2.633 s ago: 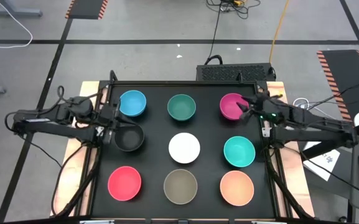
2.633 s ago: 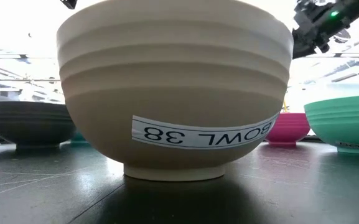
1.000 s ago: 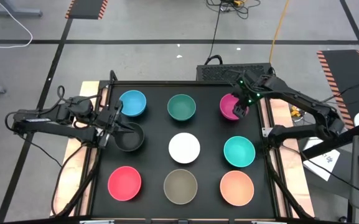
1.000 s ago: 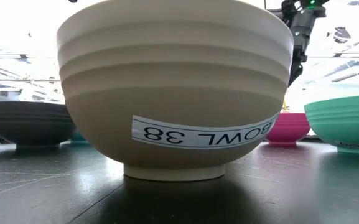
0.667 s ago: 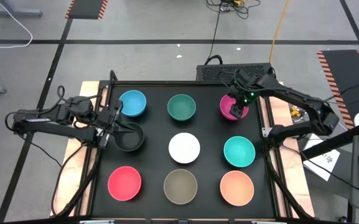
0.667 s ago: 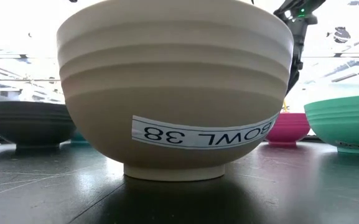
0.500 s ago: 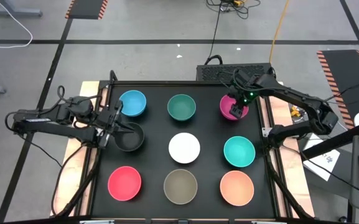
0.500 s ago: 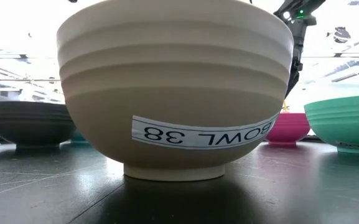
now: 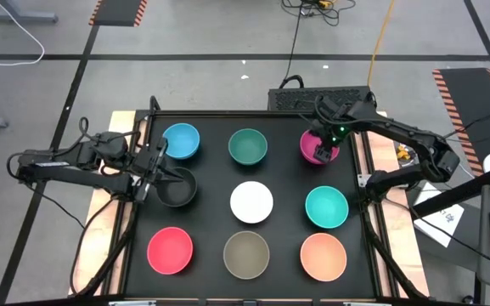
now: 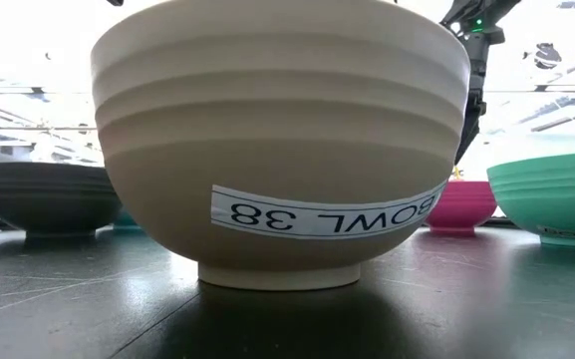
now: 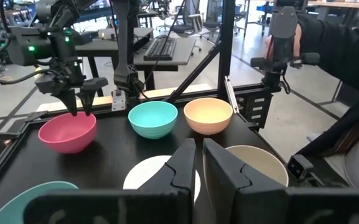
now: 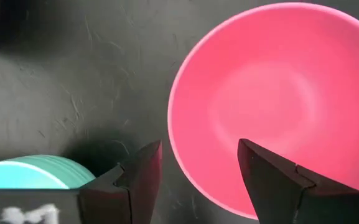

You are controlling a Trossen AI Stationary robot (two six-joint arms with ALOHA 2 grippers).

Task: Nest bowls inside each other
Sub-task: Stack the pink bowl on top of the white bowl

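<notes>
Nine bowls stand apart on their bases in a three-by-three grid on the black table. The far row is light blue (image 9: 181, 141), dark green (image 9: 248, 146) and magenta (image 9: 319, 140). The middle row is black (image 9: 178, 190), white (image 9: 251, 202) and teal (image 9: 326, 206). The near row is red-pink (image 9: 170, 251), olive-grey (image 9: 246, 253) and peach-orange (image 9: 323, 257). My right gripper (image 12: 199, 144) is open and points down over the magenta bowl (image 12: 272, 99). One finger is outside its near rim and one is above its hollow, neither touching. My left gripper (image 9: 160, 170) is shut at the black bowl's left rim. My left gripper reaches level from the table's left, with its shut fingers (image 11: 188, 165) at the black bowl's left rim (image 9: 160, 182). Its own fingers hide that spot, so I cannot tell whether they touch the rim. The bowl stands on the table.
The olive-grey bowl (image 10: 277, 150) fills the low view, with the black (image 10: 48, 199), magenta (image 10: 461, 204) and teal (image 10: 551, 199) bowls behind it. Metal frame posts (image 11: 226, 50) stand at the table's edges. Desks and a person in dark clothing (image 11: 338, 43) are beyond the right side.
My right gripper has moved from the magenta bowl's far right toward the table's left and near edge. It has also come down over that bowl's near rim, still open. No bowl has moved.
</notes>
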